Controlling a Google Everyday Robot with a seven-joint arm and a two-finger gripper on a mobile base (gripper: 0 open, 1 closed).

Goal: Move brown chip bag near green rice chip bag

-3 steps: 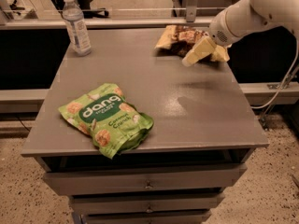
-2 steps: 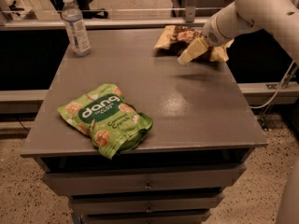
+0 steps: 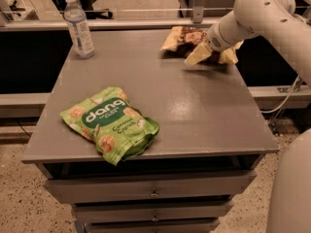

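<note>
The brown chip bag (image 3: 181,37) lies crinkled at the back right of the grey table (image 3: 194,110), with dark brown and pale cream parts showing. My gripper (image 3: 212,57) is down at the bag's right end, hiding part of it. Its two cream fingers (image 3: 197,56) stand apart, one on each side, so it is open. The green rice chip bag (image 3: 110,123) lies flat near the table's front left edge, far from the brown bag, with white "dang" lettering facing up.
A clear water bottle (image 3: 78,25) stands at the table's back left corner. Drawers (image 3: 154,191) sit under the tabletop. A cable (image 3: 286,96) hangs on the right beside the table. My white arm (image 3: 272,13) reaches in from the upper right.
My arm has shifted a little to the left and the gripper has settled slightly lower at the brown bag. Both bags and the bottle have stayed in place.
</note>
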